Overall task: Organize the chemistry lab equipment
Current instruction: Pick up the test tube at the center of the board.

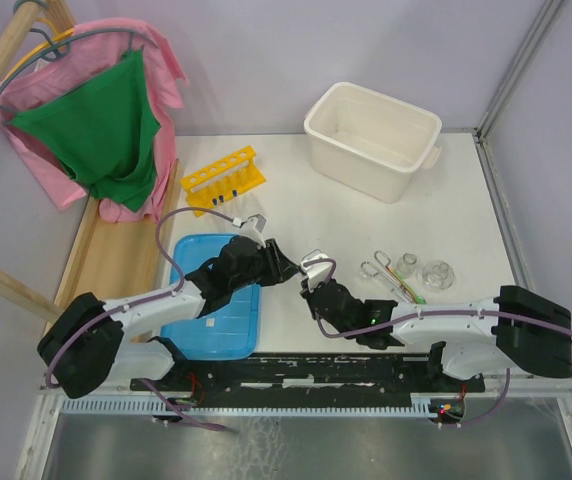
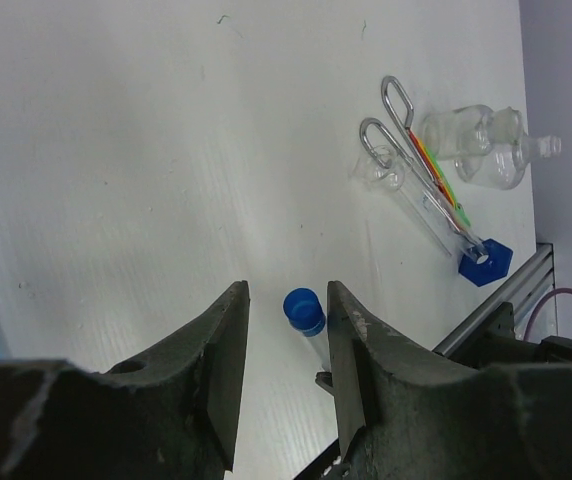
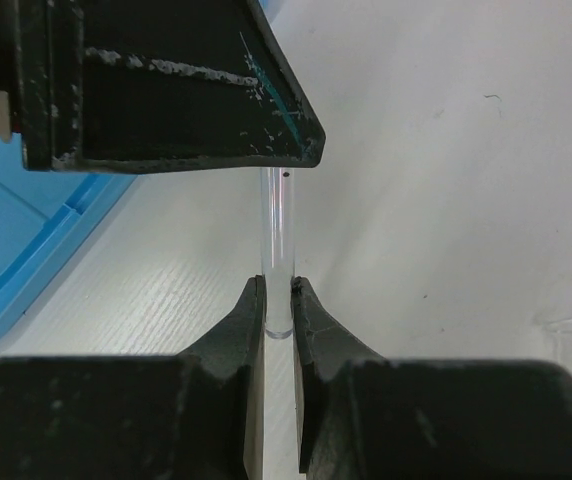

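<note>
My right gripper (image 3: 277, 285) is shut on the bottom end of a small clear blue-capped tube (image 3: 277, 220), held just above the white table. In the left wrist view its blue cap (image 2: 304, 310) shows between and just beyond the fingers of my left gripper (image 2: 288, 290), which stands open with nothing touching its pads. The two grippers meet at the table's middle (image 1: 301, 275). To the right lie the metal tongs (image 2: 406, 150), small glass flasks (image 2: 466, 130), coloured rods (image 2: 448, 190) and a clear measuring cylinder with a blue six-sided foot (image 2: 486, 262). The yellow rack (image 1: 223, 180) stands at the back left.
A large white tub (image 1: 371, 140) stands at the back right. The flat blue lid (image 1: 216, 300) lies under my left arm. Pink and green clothes (image 1: 96, 130) hang on a wooden stand at the far left. A black rail (image 1: 316, 370) runs along the near edge.
</note>
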You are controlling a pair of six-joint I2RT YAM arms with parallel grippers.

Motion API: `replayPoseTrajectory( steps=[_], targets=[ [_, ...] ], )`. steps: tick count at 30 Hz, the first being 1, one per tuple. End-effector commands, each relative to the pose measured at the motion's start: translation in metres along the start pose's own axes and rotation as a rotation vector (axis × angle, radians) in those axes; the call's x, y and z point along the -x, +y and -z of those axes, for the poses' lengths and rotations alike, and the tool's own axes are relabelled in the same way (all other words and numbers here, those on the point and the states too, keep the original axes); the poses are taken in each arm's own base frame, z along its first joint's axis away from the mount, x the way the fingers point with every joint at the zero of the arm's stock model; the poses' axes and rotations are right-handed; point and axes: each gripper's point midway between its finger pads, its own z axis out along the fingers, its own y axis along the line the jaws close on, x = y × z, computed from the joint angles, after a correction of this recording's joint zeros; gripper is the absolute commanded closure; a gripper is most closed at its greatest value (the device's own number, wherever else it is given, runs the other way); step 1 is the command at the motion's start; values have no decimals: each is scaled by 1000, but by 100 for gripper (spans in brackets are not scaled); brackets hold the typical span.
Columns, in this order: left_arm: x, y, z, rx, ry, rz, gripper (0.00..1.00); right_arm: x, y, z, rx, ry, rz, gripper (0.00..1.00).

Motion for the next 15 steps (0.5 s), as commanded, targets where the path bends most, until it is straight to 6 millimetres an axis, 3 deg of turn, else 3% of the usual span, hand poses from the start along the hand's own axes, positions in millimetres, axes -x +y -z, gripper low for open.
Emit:
replayPoseTrajectory(
  steps=[1, 6, 8, 11, 15],
  targets=[
    [10, -19, -7, -56, -35, 24, 56, 29, 6, 5, 2, -68, -28, 86],
    [9, -23, -8, -74, -33, 28, 61, 28, 5, 4, -3, -65, -21, 86],
    [9, -23, -7, -77, -34, 24, 70, 28, 5, 5, -4, -66, -22, 85],
    [8, -25, -6, -86, -26, 13, 92, 29, 4, 5, -12, -68, -23, 85],
    [7, -20, -6, -74, -28, 4, 97, 26, 2, 5, -19, -64, -29, 76]
  ],
)
